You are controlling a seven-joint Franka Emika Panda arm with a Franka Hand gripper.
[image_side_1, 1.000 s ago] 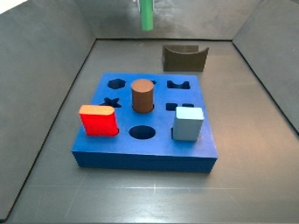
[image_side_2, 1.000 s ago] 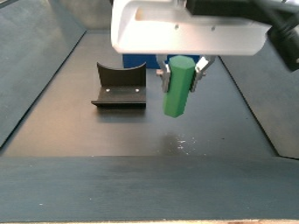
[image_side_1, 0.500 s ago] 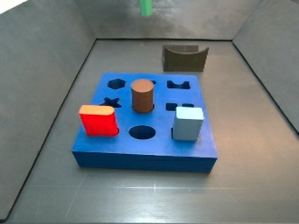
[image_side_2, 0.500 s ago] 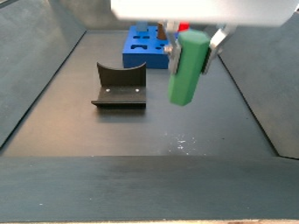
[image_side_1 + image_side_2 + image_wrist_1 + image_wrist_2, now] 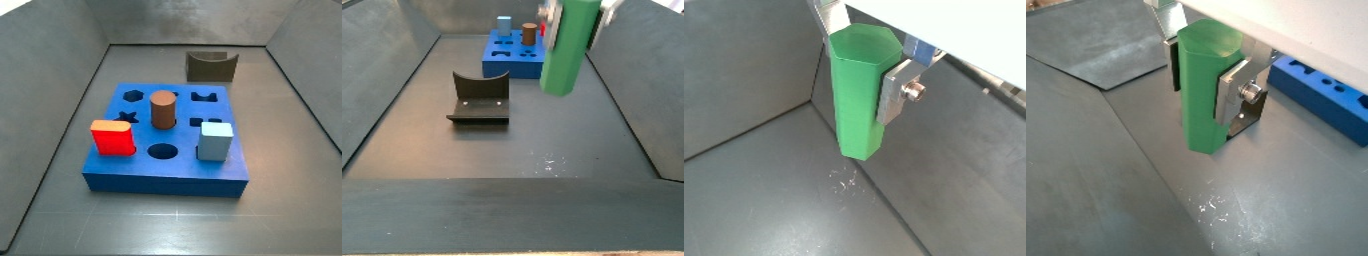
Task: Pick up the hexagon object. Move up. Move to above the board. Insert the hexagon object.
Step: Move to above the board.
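Aloft, the gripper (image 5: 1204, 85) clamps one hexagon object (image 5: 1203, 90) (upright), one board (image 5: 167, 138) apart.

The gripper (image 5: 1203, 85) holds the slim light-green hexagon object (image 5: 569, 45) well above bare grey floor (image 5: 543, 150). On the thick blue board (image 5: 167, 172), the hexagon hole (image 5: 131, 97) at 10 o'clock lies open; the brown cylinder (image 5: 162, 109) stands just beside it, the red block (image 5: 112, 138) nearer 8 o'clock.

Side view: gripper (image 5: 572, 12) cut off by top edge; hexagon object (image 5: 569, 48) top out of frame, hiding part of the board (image 5: 509, 60). Wrist view: board (image 5: 1325, 91) cropped at right edge.
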